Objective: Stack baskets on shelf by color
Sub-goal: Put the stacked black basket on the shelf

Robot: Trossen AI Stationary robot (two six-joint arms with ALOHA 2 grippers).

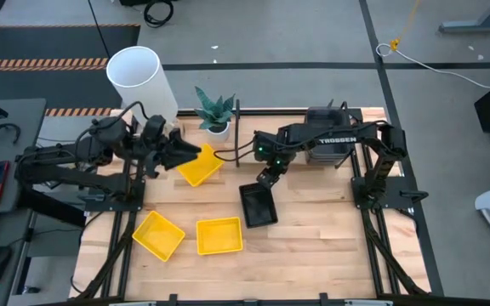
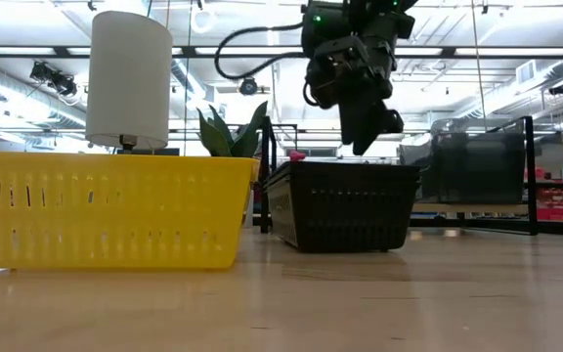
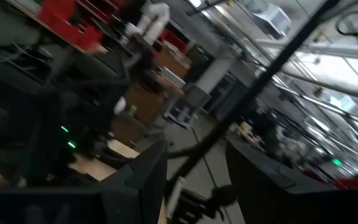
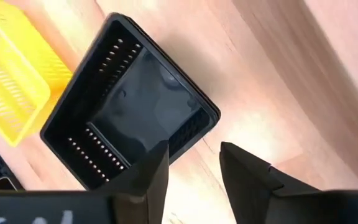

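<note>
The right gripper (image 4: 194,171), fingers spread, is hovering over the black basket (image 1: 258,205) mid-table; a crooked descent could push it away. The left gripper (image 1: 179,153) is beside a yellow basket (image 1: 199,166) near the table's far edge, jaws part open and empty.

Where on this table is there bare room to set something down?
Bare wood lies right of the black basket, toward the right arm's base, and along the near edge beyond the two yellow baskets. It is crowded at the far left, around the plant, third yellow basket and left hand.
</note>
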